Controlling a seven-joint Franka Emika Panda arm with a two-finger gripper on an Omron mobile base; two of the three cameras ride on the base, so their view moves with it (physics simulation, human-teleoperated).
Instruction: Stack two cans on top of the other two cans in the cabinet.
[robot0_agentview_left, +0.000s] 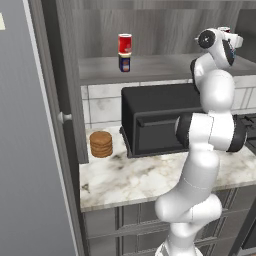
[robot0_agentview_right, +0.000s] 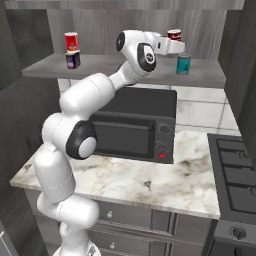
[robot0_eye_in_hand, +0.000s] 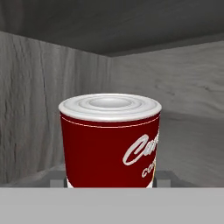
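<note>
On the cabinet's open grey shelf (robot0_agentview_left: 165, 67) (robot0_agentview_right: 110, 67), a red can (robot0_agentview_left: 125, 43) (robot0_agentview_right: 71, 40) stands stacked on the short dark blue can (robot0_agentview_left: 124, 63) (robot0_agentview_right: 73, 60) at the left. The teal-blue can (robot0_agentview_right: 183, 64) stands alone at the shelf's right. My gripper (robot0_agentview_right: 173, 43) (robot0_agentview_left: 226, 32) (robot0_eye_in_hand: 109, 177) is shut on the second red can (robot0_agentview_right: 174, 34) (robot0_eye_in_hand: 109, 140), which has white lettering and a pale rim. It hangs upright in the air, above and slightly left of the teal can, apart from it. In the hand view the can hides most of the fingers.
A black microwave-like box (robot0_agentview_left: 155, 120) (robot0_agentview_right: 135, 125) sits on the marble counter (robot0_agentview_left: 150, 175) under the shelf. A stack of brown discs (robot0_agentview_left: 101, 144) stands at the counter's left. A stove (robot0_agentview_right: 235, 165) lies to the right, a tall grey panel (robot0_agentview_left: 25, 150) to the left.
</note>
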